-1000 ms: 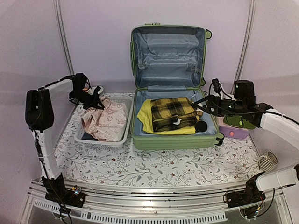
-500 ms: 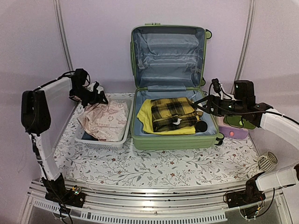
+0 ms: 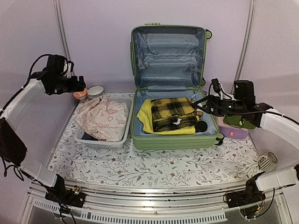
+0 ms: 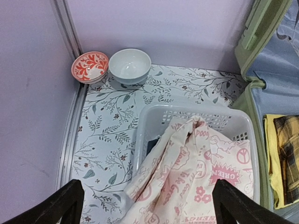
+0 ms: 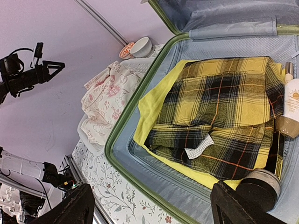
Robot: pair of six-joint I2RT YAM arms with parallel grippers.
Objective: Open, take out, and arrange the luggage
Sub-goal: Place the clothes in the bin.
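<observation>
The luggage [image 3: 173, 143], a light-green hard-shell suitcase, lies open with its lid upright against the back wall. A yellow-and-black plaid garment [image 3: 174, 113] lies folded inside on a yellow cloth [image 3: 144, 116], beside a black round item [image 3: 201, 126]. My left gripper [image 3: 80, 84] is open and empty, raised high over the table's back-left part. In the left wrist view it [image 4: 147, 205] looks down on a cream pink-printed cloth [image 4: 196, 163] in a white basket [image 4: 154, 112]. My right gripper [image 3: 205, 103] hovers open over the suitcase's right side. In its own view it [image 5: 152, 205] faces the plaid garment [image 5: 224, 116].
The white perforated basket [image 3: 100, 140] stands left of the suitcase with the printed cloth [image 3: 103, 119] heaped in it. A red-patterned bowl [image 3: 81, 94] and a white bowl [image 3: 96, 91] sit at the back left. A small white-green-purple box [image 3: 236, 128] lies right of the suitcase.
My left gripper has opened and let go of the printed cloth, which settled onto the basket. The left arm then rose and drew back to the left. The right arm has not moved.
</observation>
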